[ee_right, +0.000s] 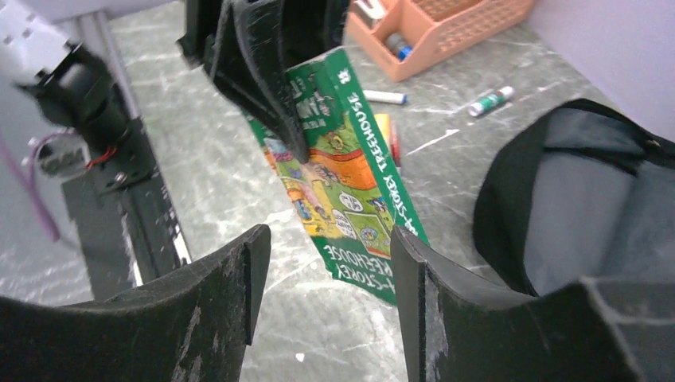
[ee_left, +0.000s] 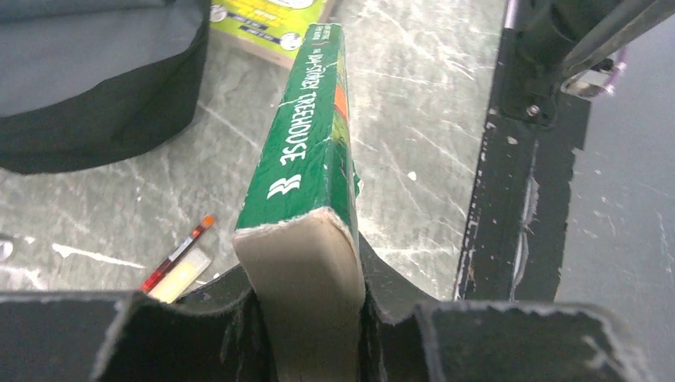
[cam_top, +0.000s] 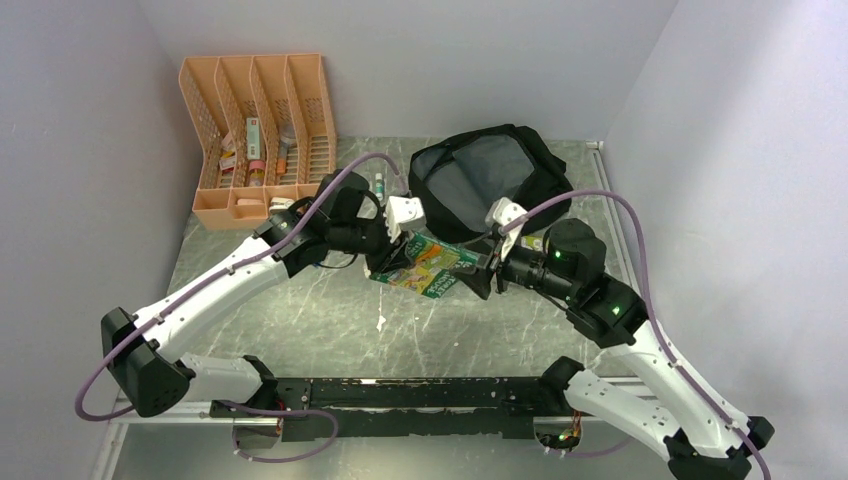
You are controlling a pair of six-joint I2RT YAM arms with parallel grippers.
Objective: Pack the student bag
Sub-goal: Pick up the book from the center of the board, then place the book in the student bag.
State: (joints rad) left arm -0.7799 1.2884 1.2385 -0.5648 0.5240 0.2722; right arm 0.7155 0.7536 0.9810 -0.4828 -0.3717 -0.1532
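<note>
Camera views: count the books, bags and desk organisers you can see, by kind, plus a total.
Books: 2, a green book in the left gripper and a second book lying flat
Bags: 1, the black bag
Desk organisers: 1, the orange organiser
Total: 4

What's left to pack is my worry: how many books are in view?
2. A green book is clamped in the left arm's jaws; a yellow-green book lies flat on the table beside the backpack. Others may be hidden inside the backpack.
</note>
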